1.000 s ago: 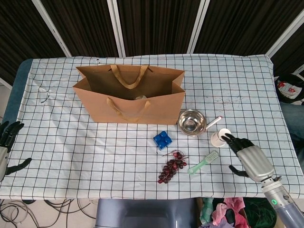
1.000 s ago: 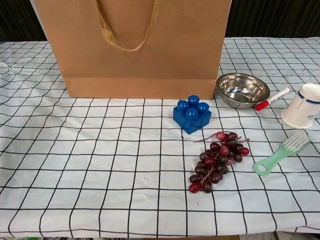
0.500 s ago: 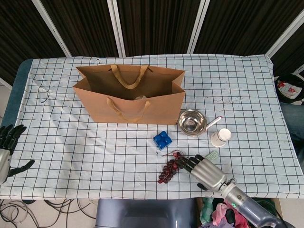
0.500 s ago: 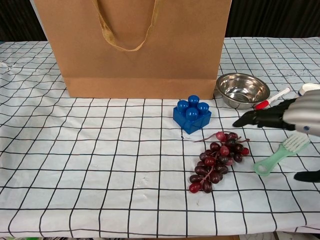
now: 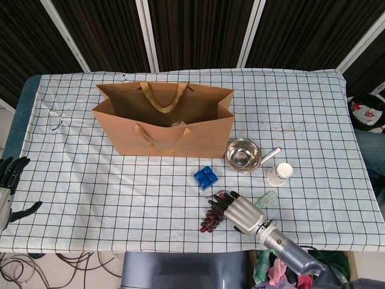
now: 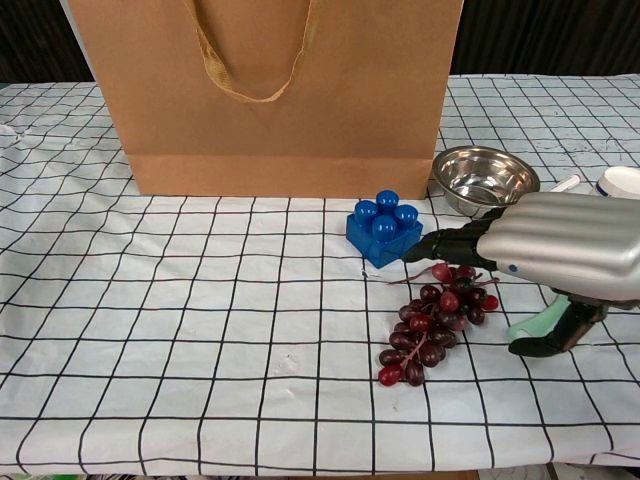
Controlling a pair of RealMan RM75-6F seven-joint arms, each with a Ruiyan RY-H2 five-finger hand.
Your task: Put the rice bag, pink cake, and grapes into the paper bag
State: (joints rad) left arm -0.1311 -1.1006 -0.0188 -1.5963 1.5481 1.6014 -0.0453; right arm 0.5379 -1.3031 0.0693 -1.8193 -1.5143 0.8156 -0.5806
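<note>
Right hand (image 6: pixel 560 245) over the grapes (image 6: pixel 435 322), fingers (image 6: pixel 450 243) spread, gripping nothing.
I judge the bunch light and floppy (loose berries); I would grasp near the stem.

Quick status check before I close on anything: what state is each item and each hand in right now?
paper bag: upright, mouth open
grapes: lying on the table, not lifted
right hand: over the grapes' upper end, fingers extended, no grasp visible
left hand: at the table's left edge, fingers apart, holding nothing
metal bowl: upright, empty
white cup: standing upside down
blue block: studs up
green brush: lying flat, partly hidden
</note>
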